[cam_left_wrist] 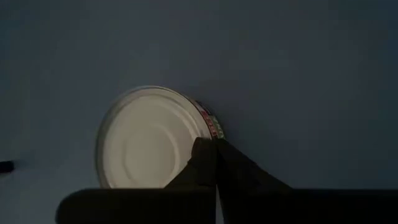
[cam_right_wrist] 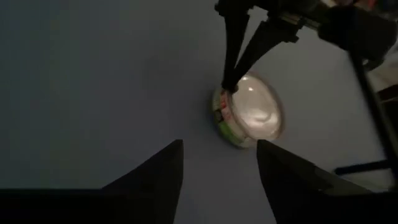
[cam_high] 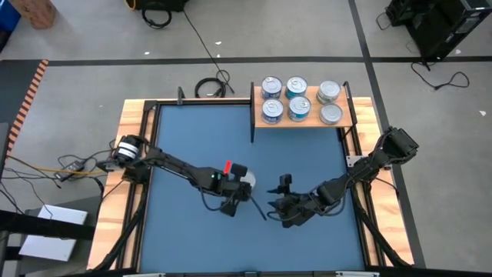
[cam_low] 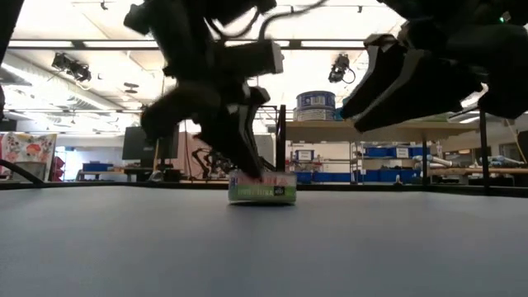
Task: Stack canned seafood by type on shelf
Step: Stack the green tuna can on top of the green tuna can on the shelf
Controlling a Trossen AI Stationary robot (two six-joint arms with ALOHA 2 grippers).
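Note:
One short round tin [cam_high: 244, 178] with a shiny top and a green-and-white side label stands flat on the blue mat [cam_high: 192, 131], also visible in the low view as tin [cam_low: 262, 189]. My left gripper [cam_high: 238, 188] is shut, its tips down at the tin's rim. My right gripper [cam_high: 272, 206] hangs open above the mat, to the right of the tin and clear of it; the right wrist view shows the tin [cam_right_wrist: 249, 112] beyond its spread fingers [cam_right_wrist: 168, 162]. The wooden shelf [cam_high: 307, 123] at the far edge carries several tins [cam_high: 297, 98]. My left gripper [cam_left_wrist: 215, 144] touches the tin's top rim [cam_left_wrist: 208, 121] with its shut fingertips, coming from above and slanting down. In the right wrist view the two fingers [cam_right_wrist: 231, 56] meet at the rim's edge [cam_right_wrist: 225, 93]. The tin sits upright on the mat.
Wooden strips [cam_high: 134, 131] frame the blue mat. The shelf's thin black posts [cam_high: 253, 115] stand at its corners. Cables [cam_high: 211, 86] lie on the floor beyond the table. Bare mat stretches to the far left and near side of the tin.

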